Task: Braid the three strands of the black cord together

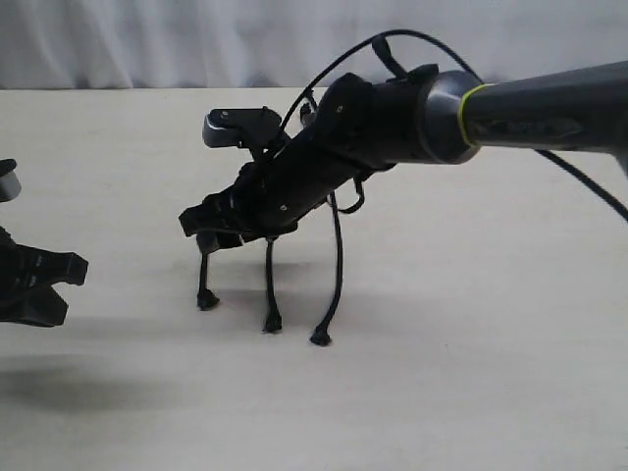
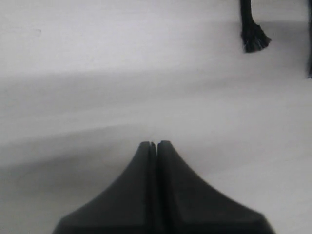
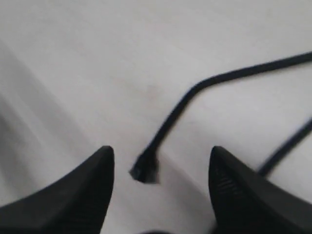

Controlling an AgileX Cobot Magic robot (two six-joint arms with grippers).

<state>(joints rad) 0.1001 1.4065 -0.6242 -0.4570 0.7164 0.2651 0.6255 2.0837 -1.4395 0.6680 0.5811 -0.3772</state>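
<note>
Three strands of the black cord lie side by side on the pale table, with frayed tips at left (image 1: 207, 300), middle (image 1: 272, 322) and right (image 1: 321, 337). Their upper lengths and the bound end are hidden behind my right arm. My right gripper (image 1: 208, 234) hangs open just above the left strand. In the right wrist view that strand's tip (image 3: 145, 169) lies between the spread fingers of the right gripper (image 3: 161, 155), untouched. My left gripper (image 1: 71, 280) sits at the table's far left, apart from the cord. It is shut and holds nothing (image 2: 156, 144). One frayed tip (image 2: 253, 41) shows ahead of it.
My right arm (image 1: 510, 118) stretches across the table from the right edge, trailing its own looping black cable (image 1: 392, 39). A pale curtain (image 1: 147, 39) backs the table. Bare tabletop (image 1: 471, 373) spreads in front of the strands.
</note>
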